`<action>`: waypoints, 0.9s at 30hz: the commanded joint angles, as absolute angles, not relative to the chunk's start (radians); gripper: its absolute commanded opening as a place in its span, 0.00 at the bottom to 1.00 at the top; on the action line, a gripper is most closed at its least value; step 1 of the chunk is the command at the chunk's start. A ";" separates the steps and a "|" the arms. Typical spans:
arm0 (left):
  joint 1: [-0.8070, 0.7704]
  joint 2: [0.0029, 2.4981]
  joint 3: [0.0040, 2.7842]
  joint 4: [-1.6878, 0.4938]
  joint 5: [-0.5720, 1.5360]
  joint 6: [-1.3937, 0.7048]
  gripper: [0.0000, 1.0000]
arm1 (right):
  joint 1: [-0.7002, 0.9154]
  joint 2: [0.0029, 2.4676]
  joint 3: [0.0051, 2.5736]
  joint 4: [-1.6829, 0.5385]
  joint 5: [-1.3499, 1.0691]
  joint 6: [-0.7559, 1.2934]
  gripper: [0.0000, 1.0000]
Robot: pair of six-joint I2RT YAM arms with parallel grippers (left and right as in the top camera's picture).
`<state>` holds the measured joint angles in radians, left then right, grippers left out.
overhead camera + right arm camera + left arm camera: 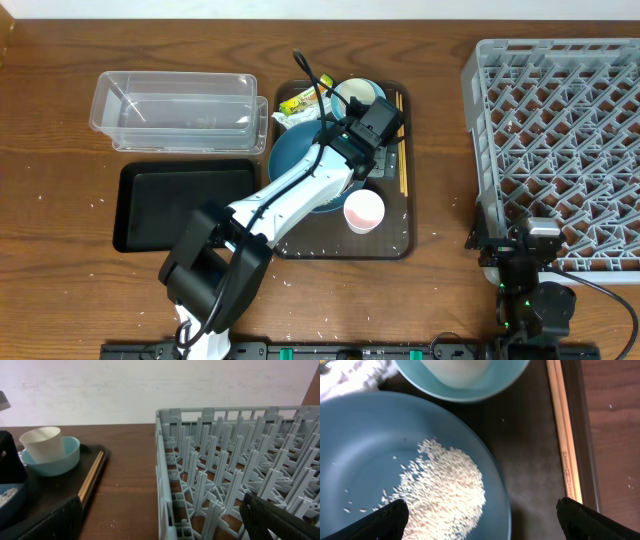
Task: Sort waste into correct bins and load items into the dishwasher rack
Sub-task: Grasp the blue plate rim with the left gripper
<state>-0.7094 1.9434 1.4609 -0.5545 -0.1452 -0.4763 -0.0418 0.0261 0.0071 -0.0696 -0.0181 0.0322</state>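
Starting at the left, the clear tub and the black tray are set side by side, with nothing seen in either, presumably so that waste can be dropped close by. On the brown serving tray, the rice heap is carried in the dark blue dish, with the snack wrapper and paper scrap at its far rim. The left gripper is held over the dish's right edge, jaws spread wide and nothing grasped, probably readied for a rim grip. The light blue bowl, pinkish cup and chopsticks lie further right. The dishwasher rack stands unloaded, and the right gripper is parked beside it, jaws fully apart and empty.
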 commanded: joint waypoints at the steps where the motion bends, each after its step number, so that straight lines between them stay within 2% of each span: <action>1: -0.706 1.959 1.475 -0.546 -0.196 -0.496 0.98 | -0.042 0.027 0.006 -0.073 -0.015 0.021 0.99; 13: -0.706 2.035 1.474 -0.533 -0.196 -0.495 0.98 | -0.042 0.027 0.006 -0.073 -0.015 0.021 0.99; 16: -0.706 2.044 1.474 -0.532 -0.196 -0.495 0.92 | -0.042 0.027 0.006 -0.073 -0.015 0.021 0.99; 23: -0.706 2.045 1.474 -0.532 -0.196 -0.496 0.67 | -0.042 0.027 0.006 -0.073 -0.015 0.021 0.99; 27: -0.707 2.046 1.474 -0.533 -0.196 -0.495 0.60 | -0.042 0.027 0.006 -0.073 -0.015 0.021 0.99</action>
<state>-0.7082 2.0514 1.4612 -0.5304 -0.1761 -0.4980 -0.0418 0.0261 0.0071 -0.0696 -0.0181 0.0322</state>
